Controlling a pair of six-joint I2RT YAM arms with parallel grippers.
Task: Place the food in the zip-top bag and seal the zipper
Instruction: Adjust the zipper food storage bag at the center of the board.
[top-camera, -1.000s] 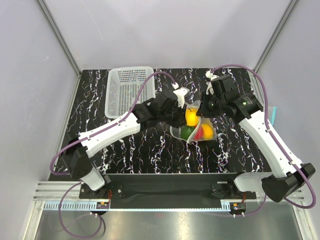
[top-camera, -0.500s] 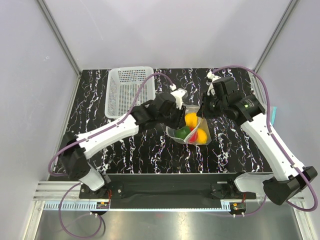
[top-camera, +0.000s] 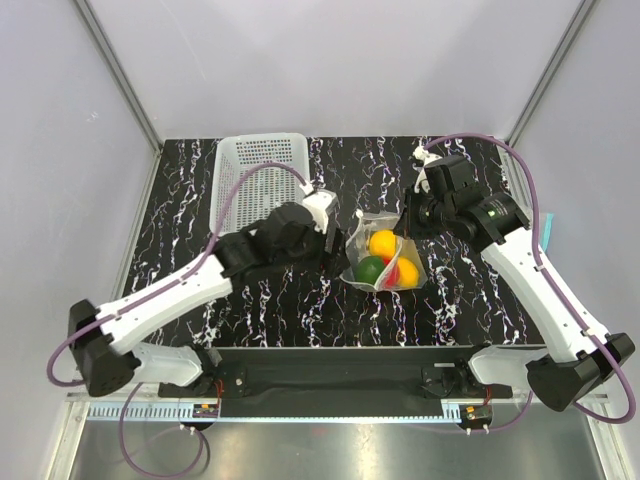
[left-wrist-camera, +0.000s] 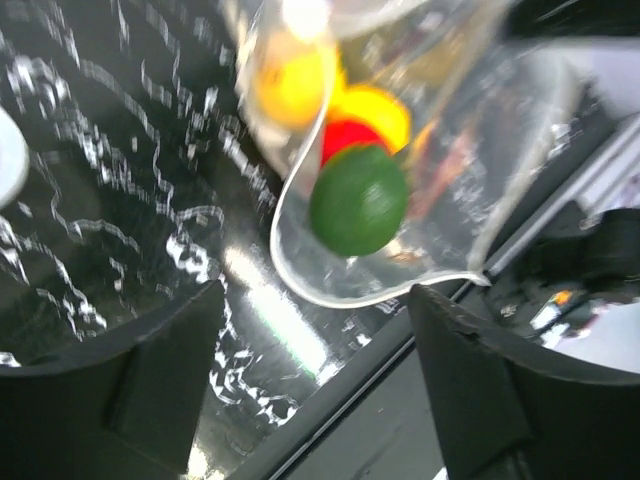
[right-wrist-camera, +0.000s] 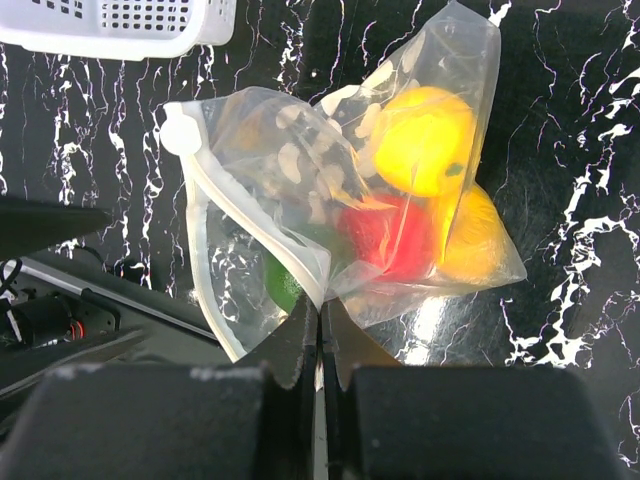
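Observation:
The zip-top bag (top-camera: 386, 258) lies mid-table, its mouth gaping toward the left arm. Inside are two yellow fruits (right-wrist-camera: 425, 140) (right-wrist-camera: 470, 240), a red one (right-wrist-camera: 385, 235) and a dark green one (left-wrist-camera: 358, 200). The pale zipper (right-wrist-camera: 245, 225) curves round the open mouth, unsealed. My right gripper (right-wrist-camera: 320, 305) is shut on a pinch of the bag's edge by the zipper; from above, the right gripper (top-camera: 408, 222) sits at the bag's far right side. My left gripper (left-wrist-camera: 315, 295) is open and holds nothing, just short of the mouth; from above, the left gripper (top-camera: 338, 240) is left of the bag.
A white mesh basket (top-camera: 255, 180) stands at the back left of the black marbled table (top-camera: 270, 300). The basket's rim (right-wrist-camera: 120, 30) also shows in the right wrist view. The dark front rail (top-camera: 330, 360) runs along the near edge.
My left gripper has opened, let go of the bag's mouth and drawn back to the left. The bag has settled lower, still pinched by my right gripper, which has barely moved.

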